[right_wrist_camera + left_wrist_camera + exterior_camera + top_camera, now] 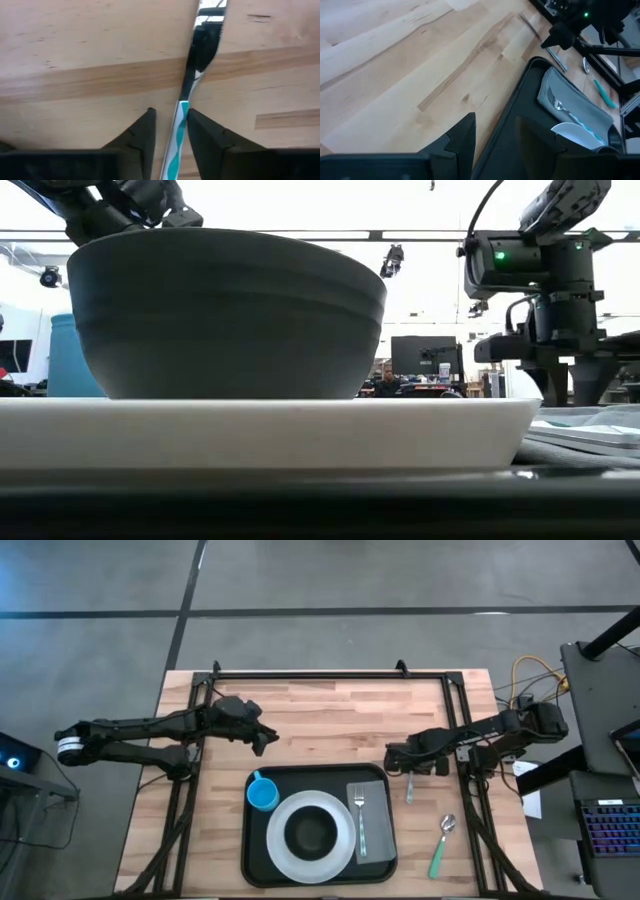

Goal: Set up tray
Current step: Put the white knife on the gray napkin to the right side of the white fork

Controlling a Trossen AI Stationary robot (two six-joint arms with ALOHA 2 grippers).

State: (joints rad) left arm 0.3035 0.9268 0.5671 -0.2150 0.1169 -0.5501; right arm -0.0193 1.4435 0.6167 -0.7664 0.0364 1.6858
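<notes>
The black tray (pixel 252 860) lies at the table's near middle. It holds a white plate (pixel 285 855) with a dark bowl (pixel 311 831), a blue cup (pixel 263 794), and a grey napkin (pixel 372 830) with a fork (pixel 359 820) on it. A knife with a teal-and-white handle (pixel 177 125) lies on the wood just right of the tray. My right gripper (pixel 403 758) points down over it, narrowly open, one finger on each side of the handle. My left gripper (pixel 268 740) hovers open and empty beyond the tray's far left corner. My right gripper comes from above with its fingers across the knife's handle (pixel 181 112). A gap shows between one finger (pixel 145 132) and the handle. The other finger (pixel 200 132) stands right at the handle's edge, and I cannot tell whether it touches. The knife lies flat on the table.
A spoon with a teal handle (pixel 443 845) lies on the wood right of the tray, nearer the front edge. Black frame rails (pixel 330 674) run along the table's far, left and right sides. Bare wood lies between the two grippers, beyond the tray.
</notes>
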